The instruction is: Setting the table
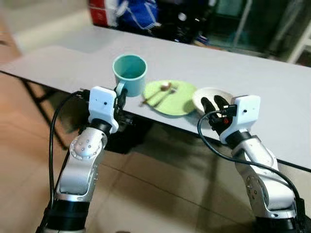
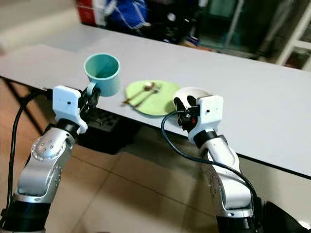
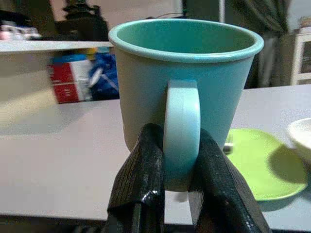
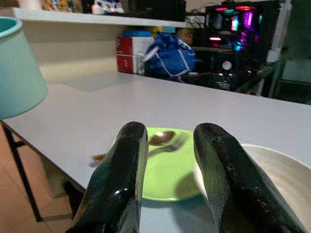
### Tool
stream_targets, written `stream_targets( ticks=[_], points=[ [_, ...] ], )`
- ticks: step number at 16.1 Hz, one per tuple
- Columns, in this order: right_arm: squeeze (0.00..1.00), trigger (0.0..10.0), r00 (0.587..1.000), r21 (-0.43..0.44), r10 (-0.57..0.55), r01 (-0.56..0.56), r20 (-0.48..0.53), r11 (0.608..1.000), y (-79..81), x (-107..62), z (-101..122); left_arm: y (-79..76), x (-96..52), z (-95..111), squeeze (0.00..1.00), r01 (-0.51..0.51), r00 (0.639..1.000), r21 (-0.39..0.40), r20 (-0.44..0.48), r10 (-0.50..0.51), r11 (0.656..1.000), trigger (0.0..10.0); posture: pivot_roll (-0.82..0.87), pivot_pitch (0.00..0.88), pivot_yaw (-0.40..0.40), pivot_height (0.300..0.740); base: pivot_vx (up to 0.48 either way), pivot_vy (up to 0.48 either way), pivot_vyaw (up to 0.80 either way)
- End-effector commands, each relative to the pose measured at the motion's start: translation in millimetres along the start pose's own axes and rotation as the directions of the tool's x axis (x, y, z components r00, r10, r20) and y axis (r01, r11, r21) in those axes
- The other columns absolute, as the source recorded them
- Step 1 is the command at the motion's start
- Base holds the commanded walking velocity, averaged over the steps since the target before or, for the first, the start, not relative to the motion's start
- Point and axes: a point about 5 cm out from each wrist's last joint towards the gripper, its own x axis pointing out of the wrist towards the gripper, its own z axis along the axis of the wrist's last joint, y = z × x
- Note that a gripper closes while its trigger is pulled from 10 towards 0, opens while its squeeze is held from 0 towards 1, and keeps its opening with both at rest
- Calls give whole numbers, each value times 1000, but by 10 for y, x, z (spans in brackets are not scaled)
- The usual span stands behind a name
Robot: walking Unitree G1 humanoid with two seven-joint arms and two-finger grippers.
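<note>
Two silver arms rise from the lower corners of the head views, over a tan tiled floor (image 1: 146, 189). At centre left of the frame, the left gripper (image 3: 181, 167) is clenched on the handle of a teal mug (image 1: 129, 73); its two black fingers (image 3: 138, 179) pinch the handle from both sides. The mug stands upright with its mouth open to the top, at the near edge of the grey counter (image 1: 272, 92); whether its base touches the surface or sits just above it cannot be told.

Right of centre, the right gripper (image 4: 170, 160) is released, its fingers apart with nothing between them. It sits at the counter's near edge, its tips over the near rim of a white bowl (image 1: 212, 98).

Between mug and bowl lies a lime-green plate (image 1: 175, 99), touching or just beside the bowl. On the plate rest a spoon (image 4: 163, 137) and a fork (image 4: 175, 143), side by side, their handles pointing toward the counter's near edge.

Beyond the counter, in the upper left of the frame, are a red-and-white box (image 1: 98, 12) and a blue bag (image 1: 138, 13), with dark shelving further right.
</note>
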Motion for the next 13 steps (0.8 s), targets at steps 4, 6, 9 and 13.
stream_targets(
  ticks=[4, 6, 9, 13],
  points=[
    [0, 10000, 1000, -1, 10, -10, 23, 1000, 29, 13, 55, 124, 19, 78, 0, -66, 998, 30, 22, 65, 997, 10000, 43, 0, -15, 740, 0, 0, 0],
    [0, 10000, 1000, 1, 9, -9, 23, 1000, 29, 14, 54, 157, 24, 113, 0, -86, 995, 35, 47, 84, 996, 10000, 42, 0, -16, 740, 0, 0, 0],
    [0, 10000, 1000, -1, -2, 2, 24, 1000, 26, 26, 57, 198, 46, 192, 0, -102, 992, 45, 74, 98, 994, 10000, 42, 0, -16, 740, 341, 0, 0],
    [0, 10000, 999, 14, -21, 21, 27, 1000, 8, 34, 62, 192, 52, 201, 0, -90, 993, 51, 79, 86, 995, 10000, 43, 0, -20, 740, 412, 0, 0]
  ],
)
